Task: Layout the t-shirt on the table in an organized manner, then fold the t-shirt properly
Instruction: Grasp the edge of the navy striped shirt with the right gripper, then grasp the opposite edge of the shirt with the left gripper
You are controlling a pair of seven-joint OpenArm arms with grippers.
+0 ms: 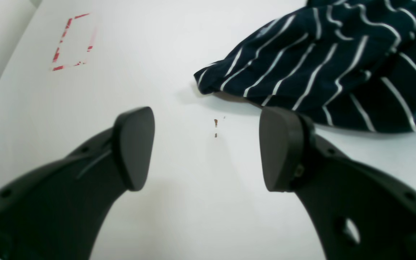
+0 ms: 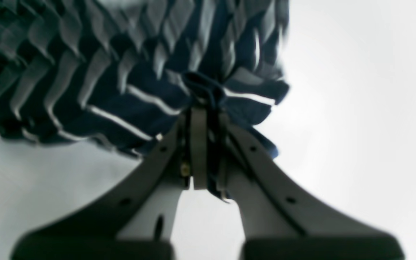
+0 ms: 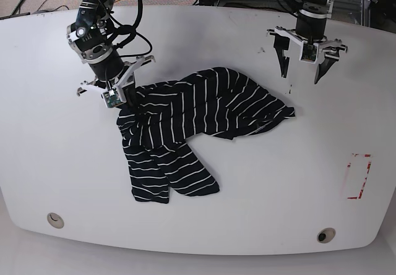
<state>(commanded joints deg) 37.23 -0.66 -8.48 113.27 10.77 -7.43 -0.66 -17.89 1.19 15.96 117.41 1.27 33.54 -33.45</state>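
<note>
Furthest left in the base view, lower and further left than the right end effector, one round hole [image 3: 55, 220] near the rounded edge of the white counter [image 3: 260, 194]. Next, at the upper left corner of the t-shirt [image 3: 204, 105], the right end effector [image 3: 130, 97], fingertips closed on a bunched fold of dark fabric, with a bit poking up between them and a flap hanging beneath in the right wrist view.

Rightward from that grip, the body of the t-shirt, black with thin white stripes, rumpled and spread sideways across the counter; below the same grip, two striped lengths, side by side, angled away from each other towards their lower ends. Far end of the cloth tapering to a narrow tip, below the left end effector [image 3: 301, 74] and apart from it.

At the upper right, the left end effector, fingers wide apart, with only bare counter between them in the left wrist view and a few small dark specks [image 1: 215, 123] there. Below and slightly right of it, near the lower edge, a second round hole [image 3: 326, 235]. Furthest right, below and to the right of the left end effector, a broken red rectangular outline [image 3: 367, 179].
</note>
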